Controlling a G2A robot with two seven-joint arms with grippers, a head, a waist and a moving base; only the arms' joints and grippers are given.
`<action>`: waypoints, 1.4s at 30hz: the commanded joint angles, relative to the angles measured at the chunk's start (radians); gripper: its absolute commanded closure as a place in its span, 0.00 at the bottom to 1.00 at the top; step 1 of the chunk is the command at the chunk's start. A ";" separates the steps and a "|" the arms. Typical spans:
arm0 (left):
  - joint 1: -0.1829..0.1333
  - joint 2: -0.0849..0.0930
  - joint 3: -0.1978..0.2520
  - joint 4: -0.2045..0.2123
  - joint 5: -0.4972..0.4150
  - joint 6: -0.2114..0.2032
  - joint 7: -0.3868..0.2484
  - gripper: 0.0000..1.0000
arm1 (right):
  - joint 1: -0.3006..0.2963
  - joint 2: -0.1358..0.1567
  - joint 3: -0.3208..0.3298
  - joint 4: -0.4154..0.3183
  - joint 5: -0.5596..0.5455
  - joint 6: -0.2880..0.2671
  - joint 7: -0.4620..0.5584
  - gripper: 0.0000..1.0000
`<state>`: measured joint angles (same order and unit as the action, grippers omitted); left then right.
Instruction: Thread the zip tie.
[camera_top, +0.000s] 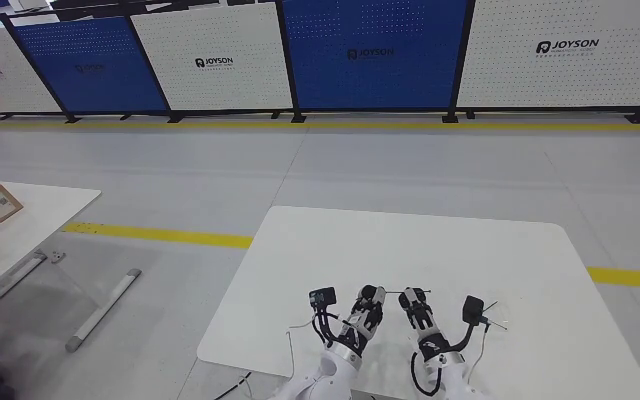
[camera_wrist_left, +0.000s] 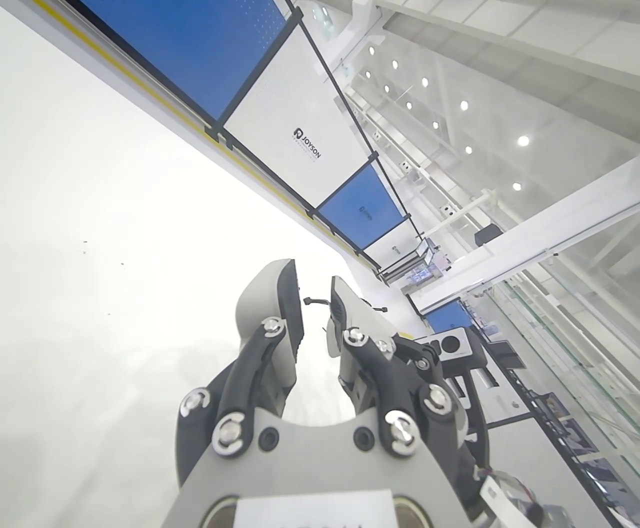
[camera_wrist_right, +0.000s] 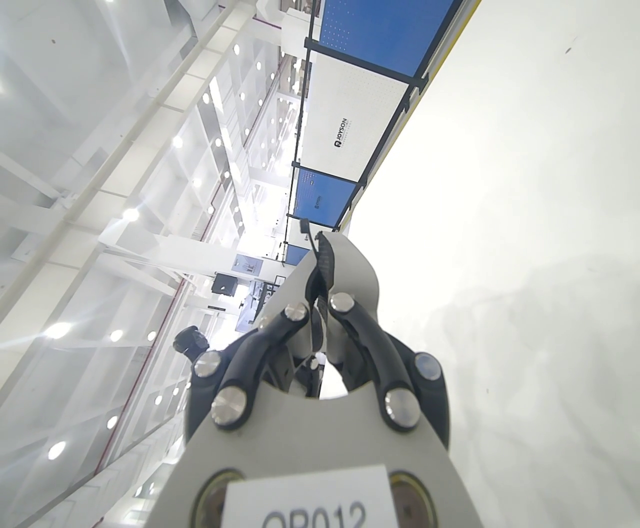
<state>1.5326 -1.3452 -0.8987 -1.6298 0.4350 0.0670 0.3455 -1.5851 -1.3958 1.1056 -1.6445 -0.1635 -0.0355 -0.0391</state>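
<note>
A thin black zip tie (camera_wrist_right: 311, 240) is pinched between the fingers of my right gripper (camera_wrist_right: 320, 252), which is shut on it. Its small head (camera_wrist_right: 303, 227) sticks out past the fingertips. In the top view the right gripper (camera_top: 411, 296) hovers over the near part of the white table (camera_top: 450, 250), with the zip tie (camera_top: 425, 292) showing as a thin dark line at its tip. My left gripper (camera_top: 371, 295) is close beside it, closing and nearly shut. In the left wrist view the zip tie head (camera_wrist_left: 308, 300) shows beyond the gap of the left gripper (camera_wrist_left: 314, 295), between its fingers but untouched.
The table's near edge lies close to both arms, and its surface stretches away bare to the far side. A second table (camera_top: 40, 215) stands off to the left. Blue and white partition panels (camera_top: 370, 55) line the back of the floor.
</note>
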 joint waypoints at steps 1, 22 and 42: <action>0.001 -0.001 -0.001 0.000 -0.005 0.001 -0.002 0.85 | -0.001 0.000 0.000 0.000 -0.001 -0.002 0.000 1.00; 0.001 -0.004 -0.006 0.004 0.032 -0.011 -0.048 1.00 | 0.008 0.006 0.021 -0.006 -0.028 0.037 0.079 1.00; 0.017 0.002 -0.024 -0.018 0.069 -0.011 -0.096 0.51 | 0.023 0.012 0.021 -0.005 -0.063 0.047 0.138 1.00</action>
<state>1.5495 -1.3432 -0.9225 -1.6470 0.5034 0.0553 0.2501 -1.5614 -1.3836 1.1270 -1.6502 -0.2260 0.0125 0.1005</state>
